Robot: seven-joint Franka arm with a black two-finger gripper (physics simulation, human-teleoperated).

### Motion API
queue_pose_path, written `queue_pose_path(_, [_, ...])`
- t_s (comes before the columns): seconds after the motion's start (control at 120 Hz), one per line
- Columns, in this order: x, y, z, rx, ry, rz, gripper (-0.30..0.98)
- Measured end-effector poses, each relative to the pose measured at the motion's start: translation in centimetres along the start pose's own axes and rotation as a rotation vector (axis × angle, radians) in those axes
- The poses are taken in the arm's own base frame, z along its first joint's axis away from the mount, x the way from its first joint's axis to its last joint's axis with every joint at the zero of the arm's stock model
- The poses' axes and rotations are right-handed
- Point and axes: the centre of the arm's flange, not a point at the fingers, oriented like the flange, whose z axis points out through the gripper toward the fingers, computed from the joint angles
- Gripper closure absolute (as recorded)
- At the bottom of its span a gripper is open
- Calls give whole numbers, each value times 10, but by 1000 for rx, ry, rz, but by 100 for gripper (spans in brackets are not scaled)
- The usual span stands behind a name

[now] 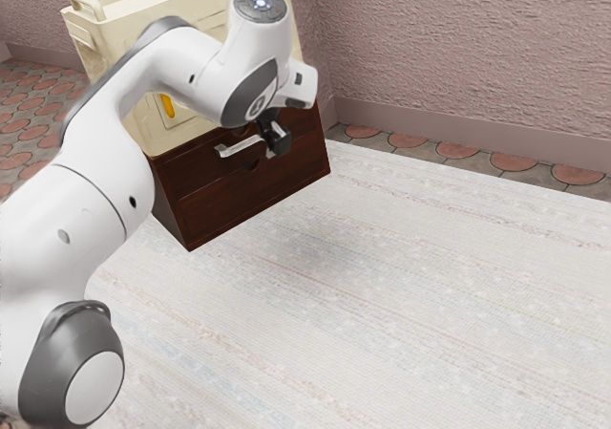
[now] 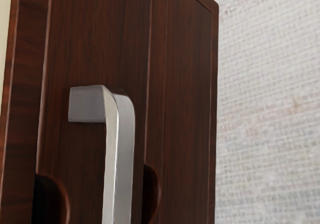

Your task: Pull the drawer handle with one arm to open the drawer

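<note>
from my station i see my claw (image 1: pixel 277 144) at the front of the dark wooden cabinet (image 1: pixel 181 204), by the end of the metal handle (image 1: pixel 239 148) toward the exterior view's right. i can't tell whether it is apart, together or clamped on the handle. that handle runs across the upper drawer front (image 2: pixel 95 174), above the lower one. the cabinet sits on the pale, woven-looking bench (image 1: pixel 401 295), a cream box (image 1: pixel 115 23) on top, near the rough pinkish wall (image 1: pixel 477 47).
</note>
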Motion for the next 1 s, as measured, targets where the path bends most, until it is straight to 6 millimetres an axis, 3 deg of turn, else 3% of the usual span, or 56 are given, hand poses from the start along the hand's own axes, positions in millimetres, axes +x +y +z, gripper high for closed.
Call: queue_pose_path(1.0, [-8,-8,24,-41,-8,59,43])
